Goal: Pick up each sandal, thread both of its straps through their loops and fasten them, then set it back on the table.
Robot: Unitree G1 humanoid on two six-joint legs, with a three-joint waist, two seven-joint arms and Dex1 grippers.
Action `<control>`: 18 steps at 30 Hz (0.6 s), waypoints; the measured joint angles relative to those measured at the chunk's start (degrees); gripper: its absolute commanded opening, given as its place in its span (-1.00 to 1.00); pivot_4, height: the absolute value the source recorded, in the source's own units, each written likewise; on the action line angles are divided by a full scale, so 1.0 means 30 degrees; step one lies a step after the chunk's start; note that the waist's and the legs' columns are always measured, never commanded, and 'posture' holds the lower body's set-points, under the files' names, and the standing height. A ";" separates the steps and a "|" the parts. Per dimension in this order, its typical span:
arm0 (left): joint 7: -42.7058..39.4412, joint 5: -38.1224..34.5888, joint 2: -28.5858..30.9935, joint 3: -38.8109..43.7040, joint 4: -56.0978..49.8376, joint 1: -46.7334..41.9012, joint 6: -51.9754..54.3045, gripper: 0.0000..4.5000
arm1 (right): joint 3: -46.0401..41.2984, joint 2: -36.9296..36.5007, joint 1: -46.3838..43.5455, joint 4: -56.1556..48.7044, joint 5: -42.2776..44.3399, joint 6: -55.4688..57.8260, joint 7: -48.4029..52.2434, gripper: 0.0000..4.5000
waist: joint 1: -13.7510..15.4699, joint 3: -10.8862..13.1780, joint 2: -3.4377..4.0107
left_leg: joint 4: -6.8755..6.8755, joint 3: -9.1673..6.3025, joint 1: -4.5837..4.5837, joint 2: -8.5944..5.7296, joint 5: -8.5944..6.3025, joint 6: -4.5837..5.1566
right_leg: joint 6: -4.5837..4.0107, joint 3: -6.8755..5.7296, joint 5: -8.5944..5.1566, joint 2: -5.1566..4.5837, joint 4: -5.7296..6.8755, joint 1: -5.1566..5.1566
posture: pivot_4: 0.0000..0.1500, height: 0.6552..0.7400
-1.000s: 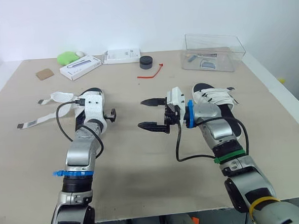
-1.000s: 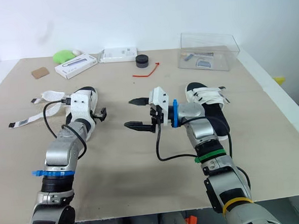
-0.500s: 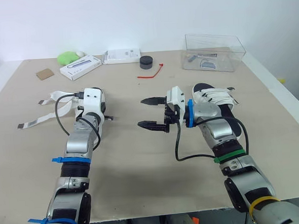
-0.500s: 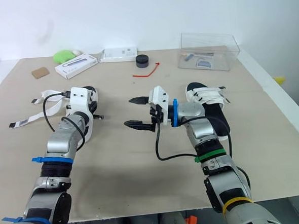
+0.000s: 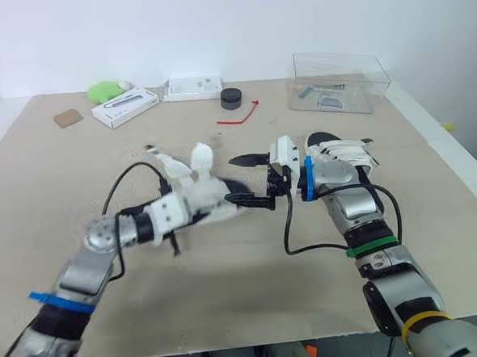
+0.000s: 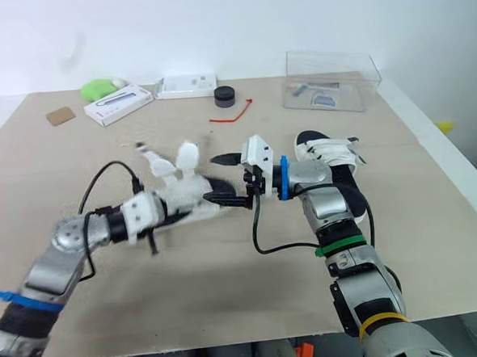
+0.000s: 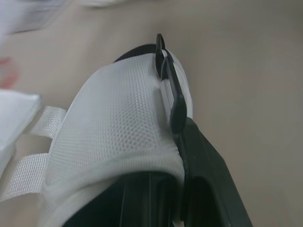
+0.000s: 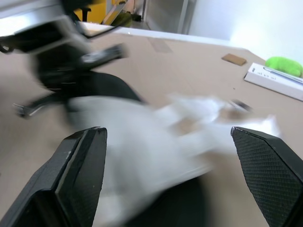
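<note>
Beige table [image 5: 229, 292], clear box [image 5: 342, 83] behind: left gripper [image 5: 201, 203] clamps a sandal [image 7: 118, 132], right gripper [image 5: 232, 180] gapes beside it.

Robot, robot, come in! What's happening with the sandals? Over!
Left gripper gripping one sandal, straps loose. Right gripper open, close beside it. Second sandal on the table. Nothing blocking.

Left arm [image 5: 105, 243] enters at lower left and extends across to frame centre, forearm nearly level above the counter [image 5: 229, 284]. Left claw [image 5: 206, 203] is clamped on a sandal [image 7: 118, 123]; one black finger [image 7: 176, 101] lies against its white mesh. Right arm [image 5: 363, 227] enters at lower right, elbow bent, wrist at centre right. Right claw [image 5: 245, 179] points toward frame centre, fingers spread wide apart.
</note>
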 measured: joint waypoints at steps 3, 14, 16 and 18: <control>-0.1747 0.0016 0.1295 -0.0103 -0.0282 0.0468 -0.2659 -0.99 | -0.0002 -0.0017 0.0071 -0.0282 0.0000 0.0130 -0.0108 1.00 | 0.0035 0.0000 0.0001 | 0.0006 0.0009 0.0009 0.0015 0.0002 0.0004 | -0.0002 0.0002 -0.0001 0.0040 0.0006 0.0004 | 1.00 1.00; -0.2953 -0.0451 0.1422 -0.0179 -0.0340 0.1618 -0.5377 -0.99 | -0.0003 -0.0628 0.1110 -0.2140 0.0017 0.1157 -0.0195 1.00 | 0.0035 -0.0001 0.0002 | 0.0016 0.0056 0.0011 0.0008 -0.0042 0.0081 | 0.0057 -0.0001 -0.0019 0.0104 -0.0004 0.0005 | 1.00 1.00; -0.2954 -0.0491 0.1428 -0.0172 -0.0355 0.1782 -0.5527 -0.99 | -0.0003 -0.0657 0.1131 -0.2210 0.0018 0.1236 -0.0261 1.00 | 0.0035 0.0000 0.0002 | 0.0016 0.0054 0.0011 0.0008 -0.0042 0.0081 | 0.0057 -0.0004 -0.0020 0.0104 -0.0004 0.0005 | 1.00 1.00; -0.2934 -0.0570 0.1431 -0.0157 -0.0360 0.1915 -0.5502 -0.99 | -0.0003 -0.0665 0.1134 -0.2228 0.0018 0.1321 -0.0325 1.00 | 0.0035 0.0000 0.0002 | 0.0018 0.0056 0.0015 0.0008 -0.0041 0.0081 | 0.0057 -0.0001 -0.0019 0.0107 0.0000 0.0005 | 1.00 1.00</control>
